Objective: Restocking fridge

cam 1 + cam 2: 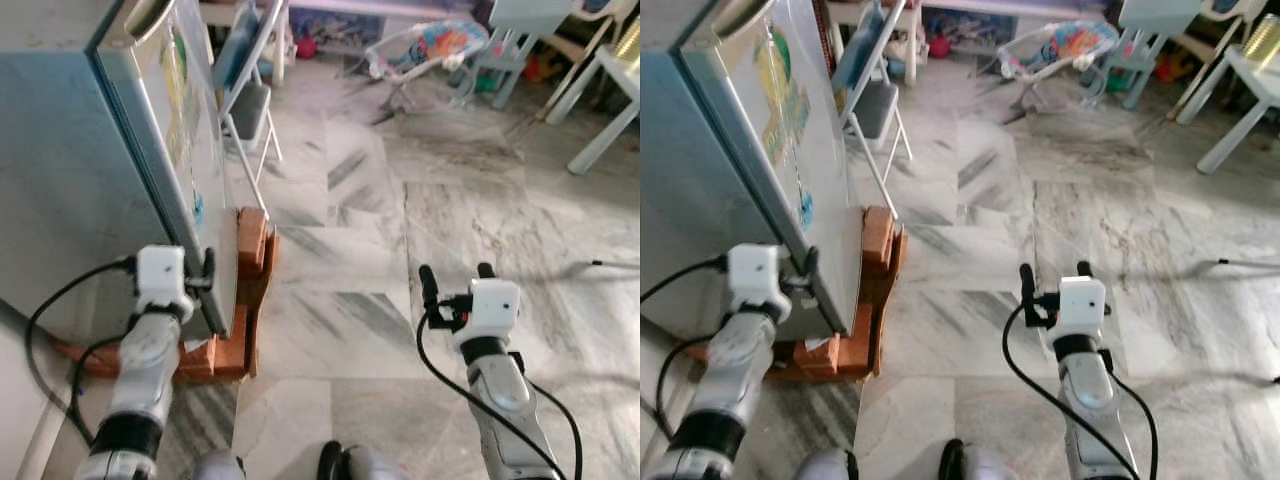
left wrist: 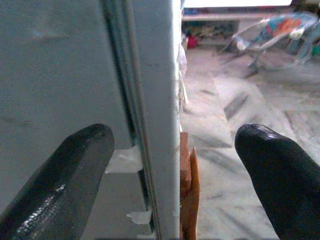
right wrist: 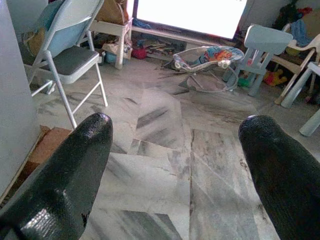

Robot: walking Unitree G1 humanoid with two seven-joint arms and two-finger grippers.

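Observation:
The grey-blue fridge (image 1: 70,180) stands at my left with its door (image 1: 190,150) closed and stickers on the front. My left gripper (image 2: 172,145) is open at the lower part of the door's free edge; one black finger (image 2: 65,180) lies along the fridge's side and the other (image 2: 280,170) is out in front of the door. The door edge (image 2: 160,100) runs between them. My right gripper (image 1: 457,278) is open over the marble floor, well right of the fridge, holding nothing.
The fridge rests on red bricks (image 1: 250,240). Behind it stands a folding chair (image 1: 245,90). Farther back are a baby bouncer (image 1: 430,45), a pale blue small chair (image 1: 515,40) and white plastic furniture (image 1: 610,100). A thin leg with a black foot stands on the floor at right.

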